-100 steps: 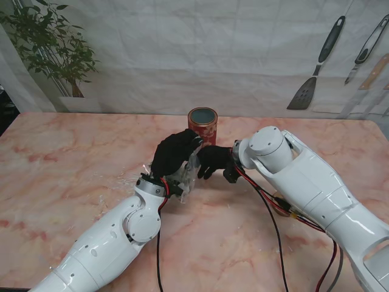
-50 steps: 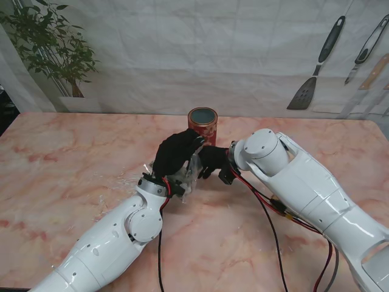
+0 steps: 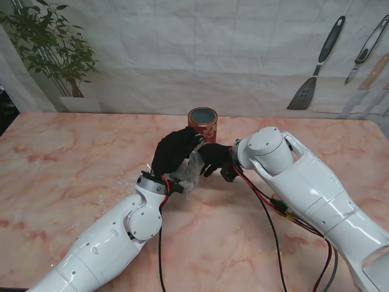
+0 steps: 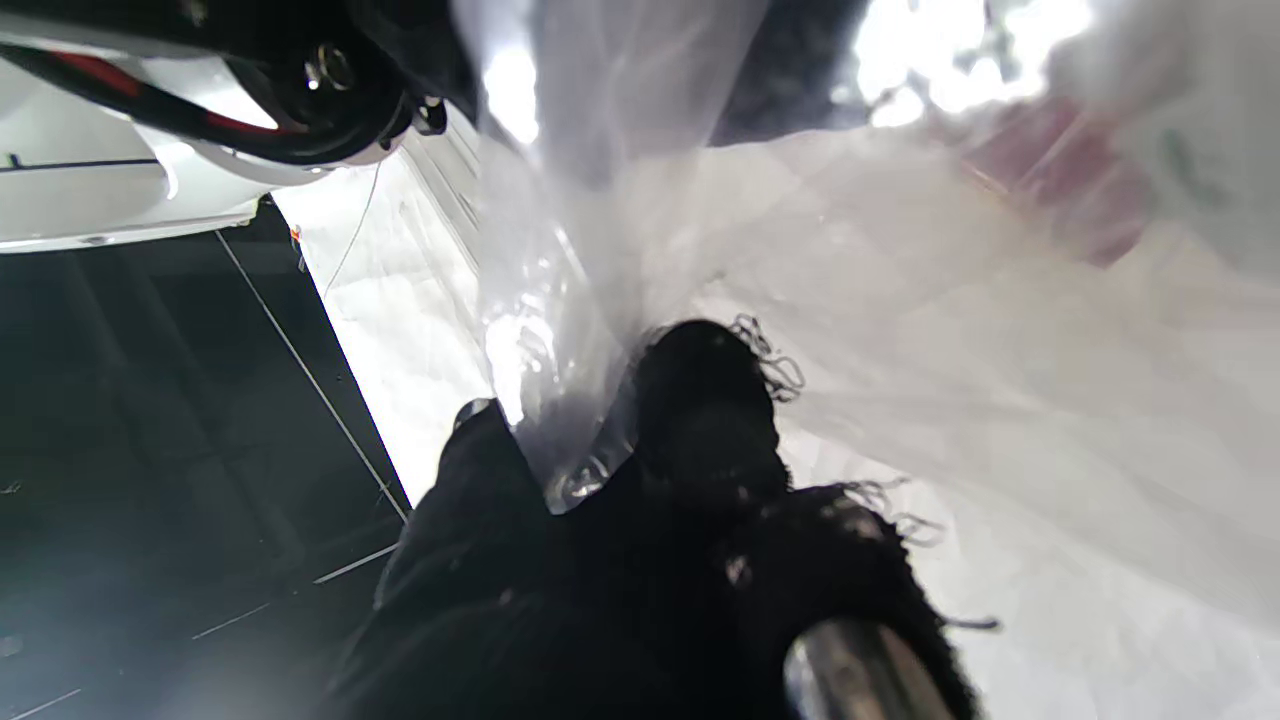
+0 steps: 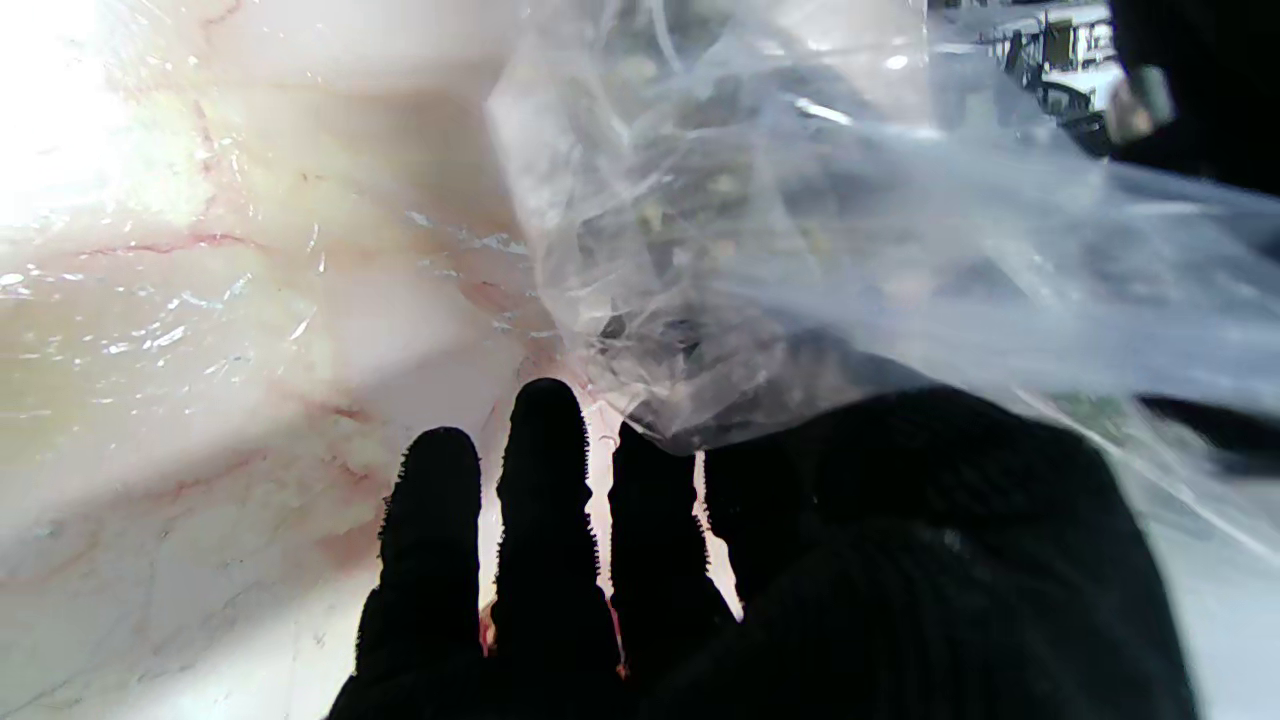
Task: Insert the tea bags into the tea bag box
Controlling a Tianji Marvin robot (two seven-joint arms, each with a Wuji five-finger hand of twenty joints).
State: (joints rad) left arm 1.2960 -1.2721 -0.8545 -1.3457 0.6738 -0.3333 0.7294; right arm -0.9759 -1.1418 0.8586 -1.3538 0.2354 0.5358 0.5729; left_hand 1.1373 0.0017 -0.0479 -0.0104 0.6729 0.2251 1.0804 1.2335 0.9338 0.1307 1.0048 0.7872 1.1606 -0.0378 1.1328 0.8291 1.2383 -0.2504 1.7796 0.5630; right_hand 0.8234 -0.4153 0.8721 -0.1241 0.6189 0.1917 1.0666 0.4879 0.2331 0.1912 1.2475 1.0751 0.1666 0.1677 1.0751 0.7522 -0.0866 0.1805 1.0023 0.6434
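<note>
Left hand: black-gloved left hand [image 3: 175, 152] raised over the middle of the surface, fingers clenched on a clear plastic bag [image 3: 190, 171]; from the left wrist the fingertips [image 4: 700, 400] pinch the film [image 4: 900, 330].
Right hand: right hand [image 3: 215, 160] at 3 o'clock from the bag, touching its side; from the right wrist three fingers [image 5: 540, 480] lie straight and apart beside the film [image 5: 760, 250]. Whether the thumb side is gripping the plastic I cannot tell.
Bag: crumpled, hanging between the two hands, lower edge near the surface; small greenish bits show dimly through it, too blurred to name.
Tin: red round tin [image 3: 202, 124] upright, mouth uncovered, at 12 o'clock from the hands, just beyond the bag.
Surface: pink marbled surface [image 3: 73, 164]; a patch of clear film lies flat at 9 o'clock from the left wrist.
Background: potted plant [image 3: 51, 52] at far left; spatula [image 3: 313, 73] on the wall at far right.
</note>
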